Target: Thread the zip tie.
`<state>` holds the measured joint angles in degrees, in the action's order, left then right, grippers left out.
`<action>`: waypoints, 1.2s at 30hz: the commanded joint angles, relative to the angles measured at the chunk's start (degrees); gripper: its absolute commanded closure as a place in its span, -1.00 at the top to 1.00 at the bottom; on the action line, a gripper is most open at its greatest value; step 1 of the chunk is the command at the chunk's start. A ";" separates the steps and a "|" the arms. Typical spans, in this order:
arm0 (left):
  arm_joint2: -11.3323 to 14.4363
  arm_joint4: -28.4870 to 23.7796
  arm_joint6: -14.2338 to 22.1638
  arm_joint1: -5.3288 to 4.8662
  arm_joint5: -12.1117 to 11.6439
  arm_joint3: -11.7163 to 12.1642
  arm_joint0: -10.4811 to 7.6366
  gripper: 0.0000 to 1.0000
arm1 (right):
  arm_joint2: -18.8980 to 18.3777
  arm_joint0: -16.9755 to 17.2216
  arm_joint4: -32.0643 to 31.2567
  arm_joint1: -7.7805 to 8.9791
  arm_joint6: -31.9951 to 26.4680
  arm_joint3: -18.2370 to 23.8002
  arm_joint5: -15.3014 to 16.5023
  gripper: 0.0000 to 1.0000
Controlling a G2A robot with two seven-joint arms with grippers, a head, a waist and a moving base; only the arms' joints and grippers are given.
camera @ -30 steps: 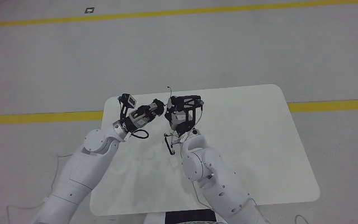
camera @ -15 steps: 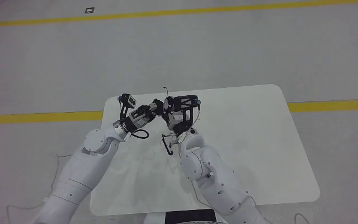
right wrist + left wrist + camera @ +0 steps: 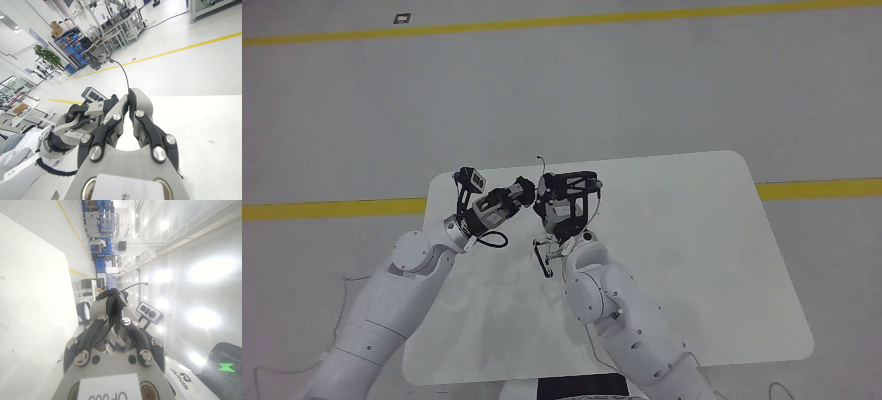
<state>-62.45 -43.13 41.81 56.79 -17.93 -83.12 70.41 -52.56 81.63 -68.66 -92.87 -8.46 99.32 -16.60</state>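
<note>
A thin black zip tie (image 3: 124,75) rises in a curve from the fingertips of my right gripper (image 3: 129,102), which is shut on its strap. The tie's small square head (image 3: 111,61) stands free in the air. In the top view the two grippers meet tip to tip above the back left part of the white table (image 3: 692,250), the right gripper (image 3: 542,197) close beside the left gripper (image 3: 526,189), with the zip tie (image 3: 540,165) poking up between them. My left gripper (image 3: 113,294) has its dark-padded fingers pressed together; the zip tie (image 3: 134,285) arcs out from behind them.
Most of the white table to the right and front of the arms is bare. Yellow floor lines (image 3: 542,20) run behind and beside the table. Shelves and benches stand far off in the room.
The right gripper with the zip tie has shifted slightly left, closer to the left gripper. The left arm has hardly moved.
</note>
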 commanded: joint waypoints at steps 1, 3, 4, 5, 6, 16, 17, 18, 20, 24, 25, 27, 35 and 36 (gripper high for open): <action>0.00 0.00 0.00 0.00 0.00 0.00 0.00 -1.00 | 0.13 0.08 0.20 0.00 -0.03 0.07 0.32 -1.00; 0.00 0.00 0.00 0.00 0.00 0.00 0.00 -1.00 | 0.25 0.12 0.29 -0.01 0.02 0.10 0.44 -1.00; 0.00 0.00 0.00 0.00 0.00 0.00 0.00 -1.00 | 0.32 0.13 0.41 -0.02 0.06 0.10 0.49 -1.00; 0.00 0.00 0.00 0.00 0.00 0.00 0.00 -1.00 | 0.36 0.12 0.43 -0.03 0.09 0.08 0.48 -1.00; 0.00 0.00 0.00 0.00 0.00 0.00 0.00 -1.00 | 0.39 0.10 0.45 -0.04 0.11 0.05 0.47 -1.00; 0.00 0.00 0.00 0.00 0.00 0.00 0.00 -1.00 | 0.43 -0.08 -0.21 -0.02 0.09 0.15 0.20 -0.42; 0.00 0.00 0.00 0.00 0.00 0.00 0.00 -1.00 | 0.41 -0.07 -0.40 0.00 0.19 0.25 0.17 -0.44; 0.00 0.00 0.00 0.00 0.00 0.00 0.00 -1.00 | 0.40 -0.07 -0.65 0.01 0.25 0.26 0.19 -0.44; 0.00 0.00 0.00 0.00 0.00 0.00 0.00 -1.00 | 0.33 -0.04 -0.90 0.05 0.27 0.40 0.22 -0.48; 0.00 0.00 0.00 0.00 0.00 0.00 0.00 -1.00 | 0.09 -0.11 -1.41 0.11 0.35 0.64 0.33 -0.46; 0.00 0.00 0.00 0.00 0.00 0.00 0.00 -1.00 | 0.02 -0.10 -1.57 0.13 0.30 0.81 0.34 -0.44; 0.00 0.00 0.00 0.00 0.00 0.00 0.00 -1.00 | -0.08 -0.06 -2.05 0.19 0.20 1.20 0.39 -0.38; 0.00 0.00 0.00 0.00 0.00 0.00 0.00 -1.00 | -1.05 0.93 -3.83 0.57 -1.16 3.95 0.21 -0.34; 0.00 0.00 0.00 0.00 0.00 0.00 0.00 -1.00 | -1.14 1.03 -4.00 0.61 -1.32 4.17 0.20 -0.34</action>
<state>-62.45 -43.13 41.81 56.79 -17.93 -83.12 70.41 -53.62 82.57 -72.53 -92.30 -9.64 103.31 -16.39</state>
